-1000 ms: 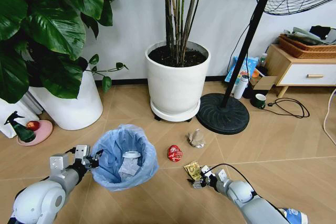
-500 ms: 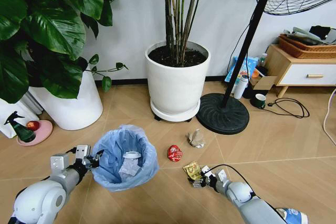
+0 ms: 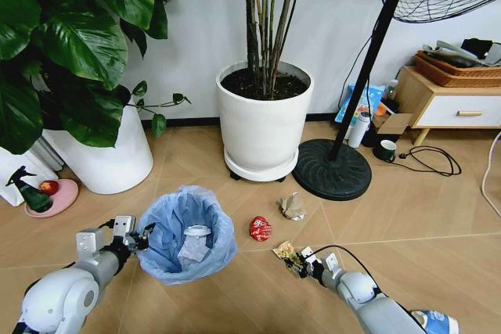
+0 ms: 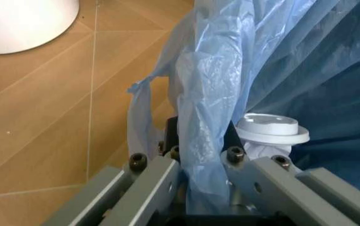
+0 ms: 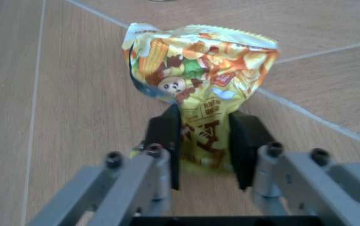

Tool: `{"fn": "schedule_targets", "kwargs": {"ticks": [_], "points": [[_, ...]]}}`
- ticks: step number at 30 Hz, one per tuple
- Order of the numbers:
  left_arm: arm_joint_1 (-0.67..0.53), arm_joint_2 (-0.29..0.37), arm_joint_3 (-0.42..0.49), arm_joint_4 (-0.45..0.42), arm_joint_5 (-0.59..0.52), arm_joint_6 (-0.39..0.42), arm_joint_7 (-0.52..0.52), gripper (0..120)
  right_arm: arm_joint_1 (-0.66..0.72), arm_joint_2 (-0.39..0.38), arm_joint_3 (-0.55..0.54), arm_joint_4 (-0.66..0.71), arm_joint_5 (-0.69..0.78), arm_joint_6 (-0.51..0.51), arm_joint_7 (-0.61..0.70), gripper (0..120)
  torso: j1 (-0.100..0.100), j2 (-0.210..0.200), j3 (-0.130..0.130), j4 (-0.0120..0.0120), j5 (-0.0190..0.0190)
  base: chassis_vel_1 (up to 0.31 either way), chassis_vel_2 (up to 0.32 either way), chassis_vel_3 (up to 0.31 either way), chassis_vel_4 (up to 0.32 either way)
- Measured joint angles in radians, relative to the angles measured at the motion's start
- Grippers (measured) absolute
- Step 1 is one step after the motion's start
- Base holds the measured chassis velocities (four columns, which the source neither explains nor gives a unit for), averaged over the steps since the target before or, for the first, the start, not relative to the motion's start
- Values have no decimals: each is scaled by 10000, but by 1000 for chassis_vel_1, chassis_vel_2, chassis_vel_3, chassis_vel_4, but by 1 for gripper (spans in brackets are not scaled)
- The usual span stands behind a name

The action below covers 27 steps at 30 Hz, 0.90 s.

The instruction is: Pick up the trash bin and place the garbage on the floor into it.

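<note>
Yellow printed foil identifies the wrapper (image 5: 200, 80), pinched near one end between the two dark pads of the right end effector (image 3: 300, 263) at lower centre-right of the head view. In the right wrist view the packet's long axis runs straight out from the jaws, its crimped free end pointing away from the wrist over the wooden floor (image 3: 407, 209). Judged light, thin and crushable; the film is likely slippery, so a hold across the flat body is sounder than one on the crimped edge.

The left end effector (image 3: 135, 238) at lower left is clenched on the light-blue bag (image 4: 211, 141) folded over the rim of the trash bin (image 3: 186, 234). The liner is soft and could slide or tear, so the rim beneath should carry the load. The bin stands mouth upward, with a white disc (image 4: 272, 128) and tissue inside.

A crushed red can (image 3: 260, 228) and crumpled brown paper (image 3: 293, 206) lie on the floor just beyond, between bin and fan base (image 3: 332, 168).
</note>
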Motion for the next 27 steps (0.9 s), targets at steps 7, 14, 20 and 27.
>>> {"fn": "schedule_targets", "kwargs": {"ticks": [7, 14, 20, 27], "points": [[12, 31, -5, -1, -10, 0, 1, 0, -75, -25, 26, 58, 9, -20, 32, 0, 0, 0, 0, 0, 1, 0, 0, 0, 0], [-44, 295, 38, 70, -444, 84, -61, 0, -315, -298, 503, 762, 421, -157, 145, 0, 0, 0, 0, 1, -1, 0, 0, 0, 0], [-192, 655, 158, 199, -988, 152, -149, 0, -464, -661, 1014, 1643, 866, -168, 148, 0, 0, 0, 0, -1, 1, 0, 0, 0, 0], [-851, 1292, 528, 630, -1673, 158, -290, 0, -11, -1152, 1342, 2818, 1987, -242, 127, 0, 0, 0, 1, 0, 0, 0, 0, 0, 0]]}}
